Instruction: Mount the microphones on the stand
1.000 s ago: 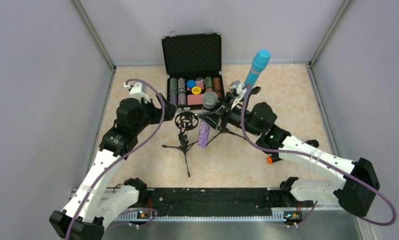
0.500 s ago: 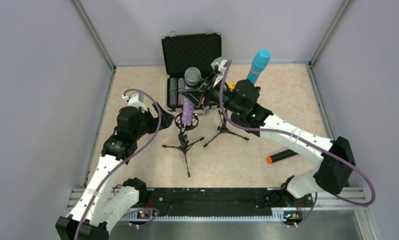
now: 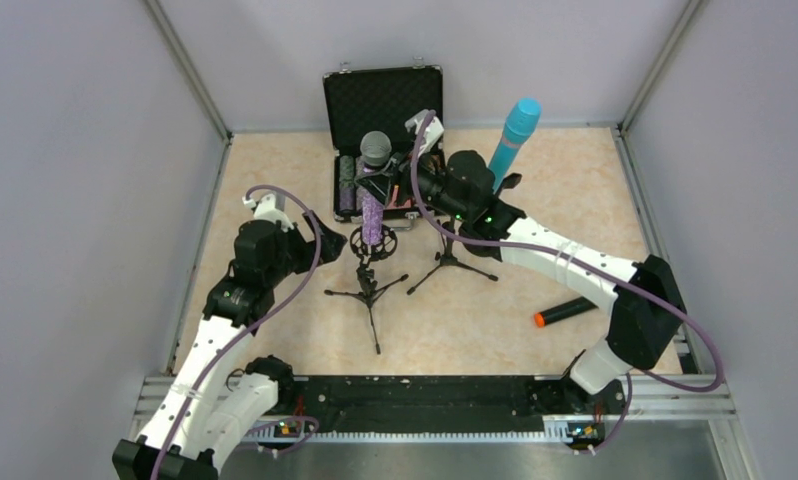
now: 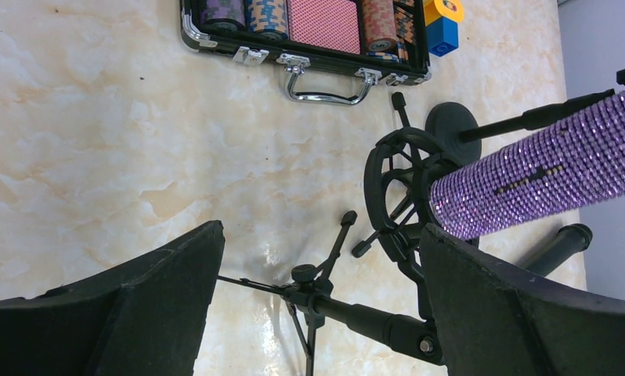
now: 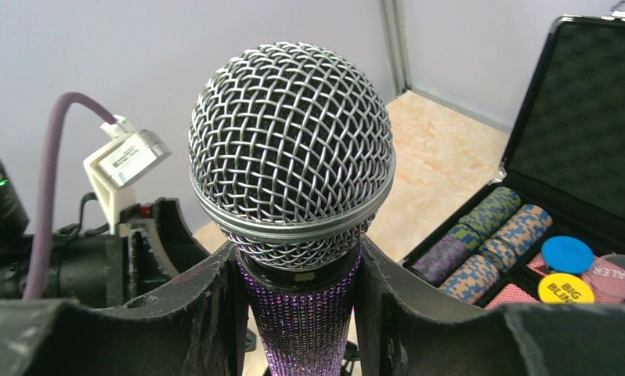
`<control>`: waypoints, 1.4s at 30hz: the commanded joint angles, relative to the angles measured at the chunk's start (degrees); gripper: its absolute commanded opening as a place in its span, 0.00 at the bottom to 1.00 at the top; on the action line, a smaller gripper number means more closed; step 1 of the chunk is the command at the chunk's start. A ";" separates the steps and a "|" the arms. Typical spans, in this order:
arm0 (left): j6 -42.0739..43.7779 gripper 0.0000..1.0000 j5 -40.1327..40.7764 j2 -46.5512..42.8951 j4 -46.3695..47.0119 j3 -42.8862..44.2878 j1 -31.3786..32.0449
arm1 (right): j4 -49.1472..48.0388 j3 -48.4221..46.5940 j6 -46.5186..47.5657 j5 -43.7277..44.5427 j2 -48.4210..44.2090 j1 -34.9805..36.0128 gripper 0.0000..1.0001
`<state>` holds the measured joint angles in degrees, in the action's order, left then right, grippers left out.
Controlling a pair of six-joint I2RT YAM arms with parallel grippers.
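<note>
The right wrist view's bottom edge cuts off the purple microphone (image 5: pixel 292 157).

The left arm (image 3: pixel 207 345) is raised from its base at the near left and bent at the elbow, with the wrist turned towards the middle. The left gripper (image 4: pixel 321 235) is held wide open and empty, its two black fingers (image 4: pixel 160 290) spread far apart and angled sideways towards the middle. The right arm (image 3: pixel 565 265) is folded at an elbow on the near right, and its forearm is stretched far forward and to the left. The right gripper (image 5: pixel 298 262) is closed around the body of the purple microphone (image 5: pixel 292 157), just beneath the mesh head, which is held head uppermost between the two fingers.
</note>
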<state>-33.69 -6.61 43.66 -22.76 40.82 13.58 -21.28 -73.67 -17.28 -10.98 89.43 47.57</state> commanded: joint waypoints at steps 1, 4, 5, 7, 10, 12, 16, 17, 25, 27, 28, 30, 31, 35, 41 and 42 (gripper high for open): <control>0.61 0.99 -0.22 -0.18 2.77 -0.71 -0.22 | -2.39 -2.36 0.85 1.84 -0.02 -1.57 0.00; 0.60 0.99 -0.42 -0.11 3.09 -1.09 -0.22 | -4.09 -1.34 0.09 1.50 -0.59 -2.01 0.00; 0.64 0.99 -0.42 -0.07 3.00 -1.21 -0.16 | -4.35 -1.15 0.07 1.61 -0.67 -2.12 0.00; 0.80 0.99 -0.42 -0.04 2.86 -1.26 -0.22 | -4.37 -1.12 0.14 1.79 -0.39 -2.11 0.00; 0.92 0.99 -0.27 -0.22 2.62 -1.40 -0.22 | -4.72 -0.90 0.08 0.45 0.43 -2.10 0.00; 0.91 0.99 -0.20 -0.53 2.68 -1.59 -0.22 | -4.80 -0.83 0.35 -1.48 1.30 -2.13 0.00; 1.07 0.99 -0.37 -0.80 2.59 -1.76 -0.22 | -5.16 -0.12 2.51 -4.23 2.17 -2.06 0.00; 1.15 0.99 -0.44 -0.85 2.61 -1.71 -0.22 | -5.78 0.69 3.02 -4.67 2.00 -2.04 0.00; 1.21 0.99 -1.24 -0.87 3.66 -1.96 -0.22 | -15.05 9.59 9.51 -6.90 -0.17 -0.38 0.00; 1.35 0.99 -1.33 -0.70 3.74 -1.89 -0.25 | -14.79 10.23 10.39 -7.25 -0.01 0.19 0.00; 1.43 0.99 -1.50 -0.65 3.73 -1.80 -0.23 | -14.62 10.41 10.73 -7.43 0.21 0.43 0.00; 1.37 0.99 -1.72 -0.76 3.86 -1.77 -0.22 | -14.41 10.92 11.18 -7.56 0.55 0.82 0.00; 1.35 0.99 -2.00 -0.83 3.97 -1.85 -0.22 | -14.52 11.30 11.20 -7.56 0.61 0.97 0.00; 1.43 0.99 -3.23 -1.86 4.96 -2.28 -0.21 | -16.90 13.38 10.72 -7.61 0.60 1.36 0.00; 2.62 0.99 -6.31 -3.74 6.48 -2.62 -0.22 | -18.81 14.61 9.63 -8.18 -0.01 1.69 0.07; 3.16 0.99 -7.11 -4.08 6.91 -2.73 -0.22 | -18.74 14.53 9.44 -8.39 -0.23 1.73 0.15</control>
<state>-32.64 -10.26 41.43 -20.25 38.54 13.58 -35.77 -59.02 -7.99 -18.11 91.55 48.60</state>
